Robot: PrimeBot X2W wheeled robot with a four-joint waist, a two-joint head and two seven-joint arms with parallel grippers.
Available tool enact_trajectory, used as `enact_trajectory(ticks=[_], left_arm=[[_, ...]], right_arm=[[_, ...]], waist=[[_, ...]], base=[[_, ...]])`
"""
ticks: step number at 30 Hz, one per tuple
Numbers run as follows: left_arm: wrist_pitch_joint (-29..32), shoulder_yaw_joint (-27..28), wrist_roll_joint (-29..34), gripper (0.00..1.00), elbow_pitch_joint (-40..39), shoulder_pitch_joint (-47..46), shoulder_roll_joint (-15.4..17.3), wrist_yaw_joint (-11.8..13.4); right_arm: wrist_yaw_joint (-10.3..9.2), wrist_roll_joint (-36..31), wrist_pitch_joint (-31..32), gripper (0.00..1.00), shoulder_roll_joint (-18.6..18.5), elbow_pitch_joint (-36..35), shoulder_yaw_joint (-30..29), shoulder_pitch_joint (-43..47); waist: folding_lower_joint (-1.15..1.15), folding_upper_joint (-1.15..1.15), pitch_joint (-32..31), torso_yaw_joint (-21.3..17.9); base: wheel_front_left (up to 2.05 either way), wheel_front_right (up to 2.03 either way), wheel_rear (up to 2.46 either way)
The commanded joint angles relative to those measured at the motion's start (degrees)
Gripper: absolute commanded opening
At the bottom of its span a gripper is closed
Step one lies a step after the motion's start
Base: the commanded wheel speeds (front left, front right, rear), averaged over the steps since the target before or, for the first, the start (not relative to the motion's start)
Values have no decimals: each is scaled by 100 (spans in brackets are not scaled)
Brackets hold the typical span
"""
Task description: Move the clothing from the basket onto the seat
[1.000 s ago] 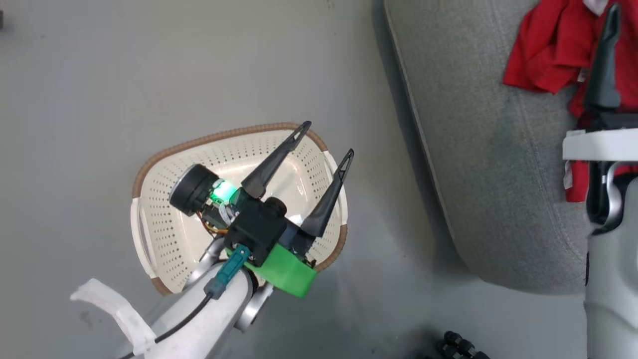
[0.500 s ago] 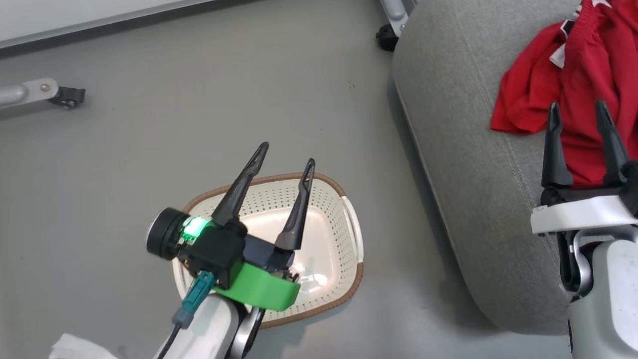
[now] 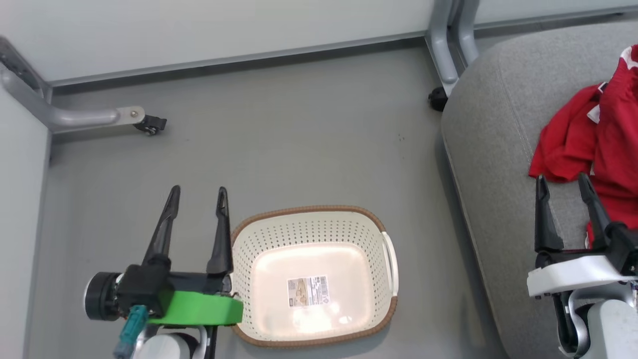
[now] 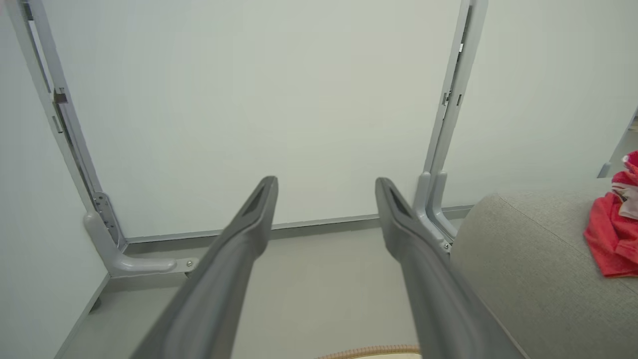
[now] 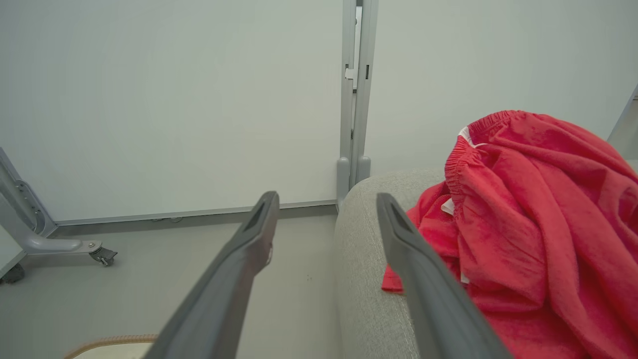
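Head view: your basket [image 3: 309, 209] sits lower ctr on the grey floor [image 3: 299, 124]. It's cream perforated plastic, rounded-rect, w/ a brown woven-look rim. A barcode sticker [image 3: 308, 291] is on its smooth bottom, print too small to read. The left gripper [image 3: 198, 190] is lower left, just beside the basket's left rim, fingers spread, nothing btwn them. The right gripper [image 3: 561, 178] is lower right over the seat [image 3: 498, 149], also spread and holding nothing. The seat is grey woven fabric w/ a rounded edge and stitched seam. The clothing [image 3: 598, 144] lies crumpled on it at far right, red w/ white bits.

Left wrist view: left gripper [image 4: 325, 180] fingers wide apart; seat [image 4: 523, 259] lower right, clothing [image 4: 613, 239] at right edge.

Right wrist view: right gripper [image 5: 326, 196] gapes; clothing [image 5: 523, 224] is heaped right on the seat [image 5: 364, 259], w/ a gathered elastic hem on top.
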Motion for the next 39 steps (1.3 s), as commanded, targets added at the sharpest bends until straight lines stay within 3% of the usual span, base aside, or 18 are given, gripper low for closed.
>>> enact_trajectory(ticks=[1, 9, 17, 34, 35, 39], left_arm=[[-3, 153, -58, 100, -26, 169, -51, -78], [-3, 884, -231, 100, 126, 825, -253, -495], [-3, 1046, 143, 100, 178, 1217, -300, -864], [-4, 1170, 327, 100, 266, 1506, -325, -905], [0, 1177, 302, 0, 268, 1428, -322, -912], [2, 1166, 263, 0, 487, 1432, -328, -911]], right_arm=[[-6, 53, 0, 100, -19, -1, 26, 144], [-6, 89, 0, 100, -16, -169, 245, 793], [-6, 176, 0, 100, -15, -321, 441, 1350], [-6, 8, 0, 100, -18, -510, 912, 1732], [0, 55, 0, 0, 0, -491, 912, 1670], [1, 81, 2, 0, 42, -284, 936, 1684]], waist=[[0, 0, -375, 259], [0, 0, -918, 345], [0, 0, -1186, 338], [0, 0, -1411, 230], [0, 0, -1410, 228], [0, 0, -1412, 229]], base=[[0, 0, 0], [0, 0, 0], [0, 0, 0], [0, 0, 0], [0, 0, 0], [0, 0, 0]])
